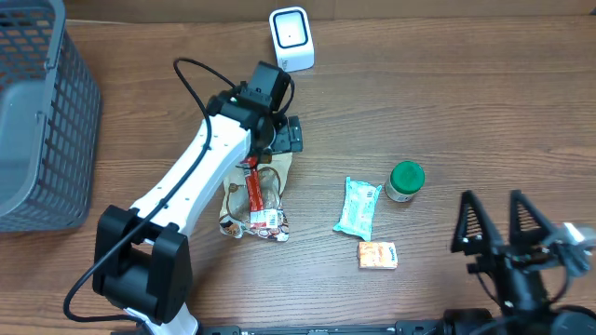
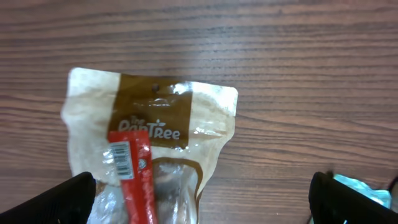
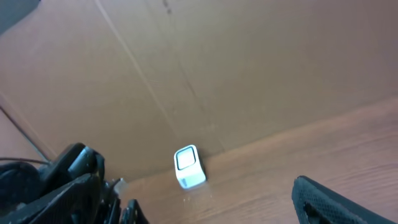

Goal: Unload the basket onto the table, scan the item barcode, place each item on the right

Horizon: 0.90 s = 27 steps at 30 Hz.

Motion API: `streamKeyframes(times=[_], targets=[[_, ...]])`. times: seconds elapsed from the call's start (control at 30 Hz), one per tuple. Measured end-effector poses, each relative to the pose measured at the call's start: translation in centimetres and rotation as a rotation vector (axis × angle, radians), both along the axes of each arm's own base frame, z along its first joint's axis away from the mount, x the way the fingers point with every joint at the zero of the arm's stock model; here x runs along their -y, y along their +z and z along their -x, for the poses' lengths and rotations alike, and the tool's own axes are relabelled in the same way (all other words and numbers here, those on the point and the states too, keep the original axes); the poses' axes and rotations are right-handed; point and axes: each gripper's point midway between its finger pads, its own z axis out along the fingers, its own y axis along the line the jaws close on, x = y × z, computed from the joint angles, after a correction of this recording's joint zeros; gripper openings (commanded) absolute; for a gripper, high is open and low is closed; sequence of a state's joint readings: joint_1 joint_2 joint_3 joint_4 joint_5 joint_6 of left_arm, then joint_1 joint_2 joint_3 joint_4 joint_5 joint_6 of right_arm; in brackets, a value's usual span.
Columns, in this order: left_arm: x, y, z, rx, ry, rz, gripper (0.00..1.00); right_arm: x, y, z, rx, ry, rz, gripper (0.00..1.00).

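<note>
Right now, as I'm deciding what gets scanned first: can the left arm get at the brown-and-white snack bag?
Probably yes: the left gripper hangs open above the top end of the snack bag, nothing between them. A red stick pack lies on the bag and might get pinched.

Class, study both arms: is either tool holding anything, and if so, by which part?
Nothing is held. The left tool hangs open over the snack bag; the right tool stands open, touching nothing.
</note>
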<state>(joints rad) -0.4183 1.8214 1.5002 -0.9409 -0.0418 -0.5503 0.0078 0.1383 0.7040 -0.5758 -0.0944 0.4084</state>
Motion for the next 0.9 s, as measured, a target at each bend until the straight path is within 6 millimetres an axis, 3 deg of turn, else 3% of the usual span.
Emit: streamKeyframes(times=[0.13, 0.27, 0.5, 0.53, 0.57, 0.63, 0.8, 0.9], targets=[[-0.5, 1.7, -0.8, 0.018, 0.017, 0.007, 1.00, 0.1, 1.9, 0.3, -0.129, -0.006, 0.010, 1.00], [-0.8, 2.0, -1.0, 0.024, 0.027, 0.010, 1.00, -0.1, 3.2, -0.3, -0.311, 0.009, 0.017, 1.00], [-0.8, 2.0, -1.0, 0.022, 0.022, 0.007, 1.00, -0.9, 4.9, -3.1, -0.531, 0.052, 0.009, 1.00], [-0.8, 2.0, -1.0, 0.022, 0.019, 0.006, 1.00, -1.0, 4.9, -3.7, -0.544, 0.062, 0.006, 0.94], [-0.8, 2.0, -1.0, 0.022, 0.019, 0.006, 1.00, -1.3, 4.9, -4.3, -0.556, 0.078, 0.003, 0.78], [-0.8, 2.0, -1.0, 0.022, 0.019, 0.006, 1.00, -1.9, 4.6, -5.1, -0.580, 0.115, -0.005, 0.63], [-0.9, 2.0, -1.0, 0.025, 0.021, -0.001, 1.00, -2.9, 2.8, -6.1, -0.673, 0.170, -0.027, 0.59], [-1.3, 2.1, -1.2, 0.035, 0.027, -0.025, 1.00, -3.6, 0.5, -5.7, -0.791, 0.199, -0.022, 0.56]])
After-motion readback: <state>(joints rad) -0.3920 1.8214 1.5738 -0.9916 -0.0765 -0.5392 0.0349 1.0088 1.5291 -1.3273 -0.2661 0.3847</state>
